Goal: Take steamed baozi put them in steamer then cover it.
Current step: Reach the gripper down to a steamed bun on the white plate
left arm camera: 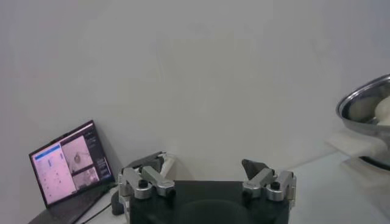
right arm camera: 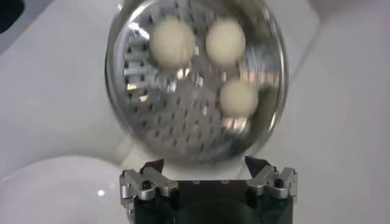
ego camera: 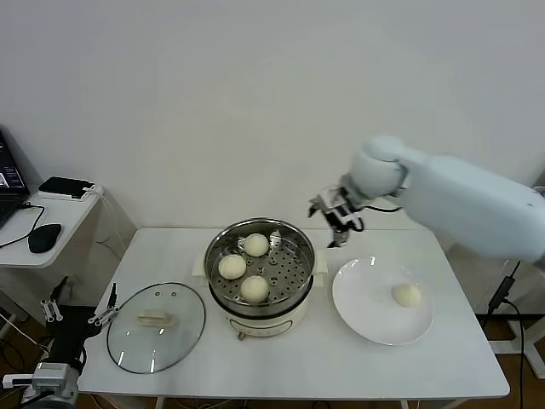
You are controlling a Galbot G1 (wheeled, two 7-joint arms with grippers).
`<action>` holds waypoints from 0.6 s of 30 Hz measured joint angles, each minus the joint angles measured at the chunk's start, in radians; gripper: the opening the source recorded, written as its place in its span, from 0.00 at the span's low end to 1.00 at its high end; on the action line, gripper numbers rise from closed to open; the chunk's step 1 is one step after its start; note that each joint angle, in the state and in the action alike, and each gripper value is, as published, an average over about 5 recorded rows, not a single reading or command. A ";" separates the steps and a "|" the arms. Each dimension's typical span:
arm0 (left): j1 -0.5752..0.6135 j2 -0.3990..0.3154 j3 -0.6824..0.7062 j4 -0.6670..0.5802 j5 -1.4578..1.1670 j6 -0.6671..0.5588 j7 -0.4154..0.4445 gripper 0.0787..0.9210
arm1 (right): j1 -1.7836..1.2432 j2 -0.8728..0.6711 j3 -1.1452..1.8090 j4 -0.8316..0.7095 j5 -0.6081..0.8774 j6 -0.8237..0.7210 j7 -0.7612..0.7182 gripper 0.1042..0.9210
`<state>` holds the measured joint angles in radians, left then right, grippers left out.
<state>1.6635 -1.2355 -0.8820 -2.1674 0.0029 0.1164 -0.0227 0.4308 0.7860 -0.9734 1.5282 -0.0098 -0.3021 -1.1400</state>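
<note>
Three steamed baozi sit on the perforated tray inside the steamer, which stands mid-worktop. The fourth baozi lies alone on the white plate, on the robot's right side of the steamer and just beside it.

The right gripper hangs in the air above the far rim of the steamer, toward the plate side, with its jaws apart and nothing between them; the right wrist view looks straight down on the three buns in the tray and a slice of the plate.

The relation that matters next is this: the last bun lies to the right of and nearer the robot than the right gripper's jaws, and lower, resting on the plate. Being round, it has no long axis to line up with, so any approach angle should serve. The right arm is plainly the nearer one.

Room looks generous. The bun sits clear of the plate's rim, with bare plate all round it, and the tray has an open patch on its right half for a fourth bun.

The cover lies flat on the worktop to the steamer's left, its handle up. The left gripper waits raised off the worktop's left edge, jaws apart and empty, and is the closer one to the cover.
</note>
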 measured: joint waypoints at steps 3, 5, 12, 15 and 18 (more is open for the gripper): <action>-0.002 0.003 0.008 0.004 0.001 0.000 0.000 0.88 | -0.048 -0.074 0.038 0.002 -0.011 -0.014 0.002 0.88; -0.003 0.005 0.013 0.005 0.002 0.000 0.000 0.88 | -0.092 -0.118 0.071 -0.001 -0.022 -0.016 0.004 0.88; 0.003 0.021 0.021 0.017 0.003 -0.003 -0.001 0.88 | -0.292 -0.222 0.230 -0.036 -0.075 0.001 0.010 0.88; 0.004 0.025 0.026 0.021 0.005 -0.003 -0.001 0.88 | -0.381 -0.244 0.304 -0.060 -0.102 0.017 0.010 0.88; 0.002 0.031 0.028 0.022 0.008 -0.002 -0.001 0.88 | -0.463 -0.256 0.371 -0.088 -0.132 0.035 0.011 0.88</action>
<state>1.6656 -1.2049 -0.8541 -2.1457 0.0106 0.1139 -0.0240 -0.0321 0.5297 -0.6019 1.4397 -0.1415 -0.2669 -1.1286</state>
